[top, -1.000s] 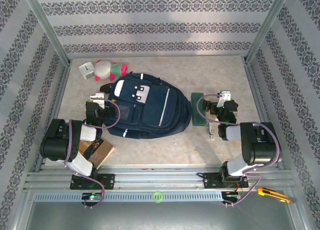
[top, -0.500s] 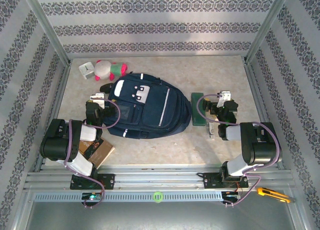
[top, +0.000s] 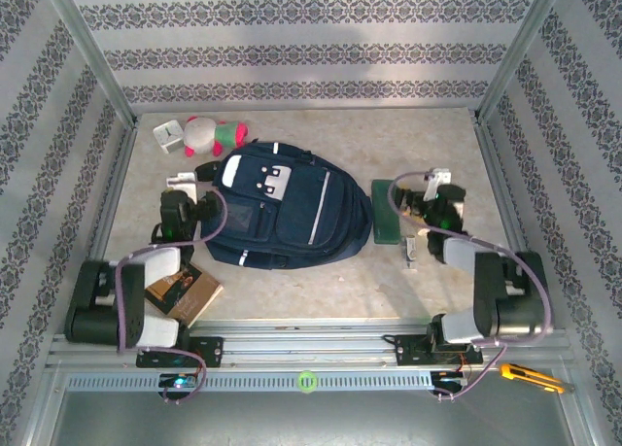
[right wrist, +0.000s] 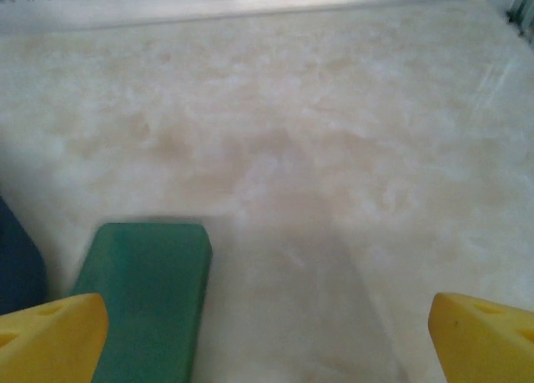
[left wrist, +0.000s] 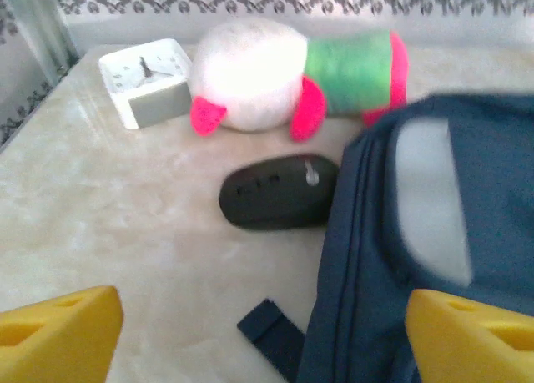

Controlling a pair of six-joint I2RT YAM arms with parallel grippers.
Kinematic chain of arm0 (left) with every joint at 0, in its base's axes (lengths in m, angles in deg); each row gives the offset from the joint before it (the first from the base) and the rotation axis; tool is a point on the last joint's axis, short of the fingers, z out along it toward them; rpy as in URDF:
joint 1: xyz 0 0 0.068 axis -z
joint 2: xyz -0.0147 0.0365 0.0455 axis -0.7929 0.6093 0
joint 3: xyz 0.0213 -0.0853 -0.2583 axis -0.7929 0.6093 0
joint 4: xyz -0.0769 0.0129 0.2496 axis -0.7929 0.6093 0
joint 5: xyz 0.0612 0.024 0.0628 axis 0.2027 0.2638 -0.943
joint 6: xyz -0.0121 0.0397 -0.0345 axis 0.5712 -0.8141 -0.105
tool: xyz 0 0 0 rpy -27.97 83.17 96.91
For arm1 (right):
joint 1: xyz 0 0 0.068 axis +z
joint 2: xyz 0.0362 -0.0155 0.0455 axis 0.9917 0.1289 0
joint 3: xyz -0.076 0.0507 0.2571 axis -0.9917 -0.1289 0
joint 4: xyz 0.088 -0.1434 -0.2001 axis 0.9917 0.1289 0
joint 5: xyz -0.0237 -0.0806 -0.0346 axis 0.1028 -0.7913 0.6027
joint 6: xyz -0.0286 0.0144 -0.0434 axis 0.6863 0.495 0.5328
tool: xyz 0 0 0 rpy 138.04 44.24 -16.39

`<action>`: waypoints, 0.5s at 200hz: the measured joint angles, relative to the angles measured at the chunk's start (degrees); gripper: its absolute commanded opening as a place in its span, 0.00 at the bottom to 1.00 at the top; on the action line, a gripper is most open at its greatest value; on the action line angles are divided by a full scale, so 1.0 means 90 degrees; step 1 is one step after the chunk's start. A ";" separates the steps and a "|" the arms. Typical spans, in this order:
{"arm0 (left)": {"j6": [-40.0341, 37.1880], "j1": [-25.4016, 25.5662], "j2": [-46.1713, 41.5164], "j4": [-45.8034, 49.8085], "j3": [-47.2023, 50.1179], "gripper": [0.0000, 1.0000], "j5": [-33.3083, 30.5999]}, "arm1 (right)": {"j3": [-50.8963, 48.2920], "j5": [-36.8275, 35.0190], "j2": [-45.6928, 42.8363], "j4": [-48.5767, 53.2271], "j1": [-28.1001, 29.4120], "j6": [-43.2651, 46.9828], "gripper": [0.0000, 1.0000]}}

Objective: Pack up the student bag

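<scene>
Student bag [top: 287, 218] lies flat mid-table, a bit left of centre, between my two arms, grey-white patches facing up. My left gripper [top: 185, 186] sits just off the bag's left edge; on the left wrist cam its yellow fingers [left wrist: 58, 337] are spread wide to the frame corners with nothing between them, so released. That cam also gives me the bag's blue side [left wrist: 434, 233], a dark strap end [left wrist: 271, 329] on the table beside it, and a black mouse [left wrist: 279, 191] right against the bag's edge. Behind the mouse are a white, green and pink plush toy [left wrist: 292, 70] and a small white clock [left wrist: 150, 78]. My right gripper [top: 437, 188] hangs right of the bag, fingers [right wrist: 484, 337] wide apart and empty. A green box [right wrist: 146, 295] lies below it, just beside the bag's right edge. A book [top: 185, 291] lies near the left arm's base.
</scene>
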 measured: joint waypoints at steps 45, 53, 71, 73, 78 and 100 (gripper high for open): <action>0.1511 0.0070 -0.1304 0.3429 -0.2229 0.67 0.0187 | 0.3954 0.1134 -0.0223 0.3653 0.0308 -0.0529 0.98; 0.1812 0.0180 -0.1338 0.4017 -0.2450 0.67 0.0291 | 0.4335 0.1132 -0.0143 0.4126 0.0588 -0.0510 0.98; 0.2463 0.0495 -0.1341 0.5112 -0.2625 0.66 0.0610 | 0.5039 0.1166 0.0333 0.5098 0.1428 -0.0372 0.98; 0.2548 0.0529 -0.1341 0.5251 -0.2623 0.66 0.0668 | 0.5090 0.1178 0.0386 0.5175 0.1496 -0.0369 0.98; 0.2754 0.0593 -0.1333 0.5527 -0.2599 0.64 0.0806 | 0.5221 0.1241 0.0602 0.5389 0.1702 -0.0306 0.98; 0.3534 0.0697 -0.1328 0.6181 -0.2215 0.61 0.1192 | 0.5581 0.1307 0.1610 0.6132 0.2334 -0.0151 0.94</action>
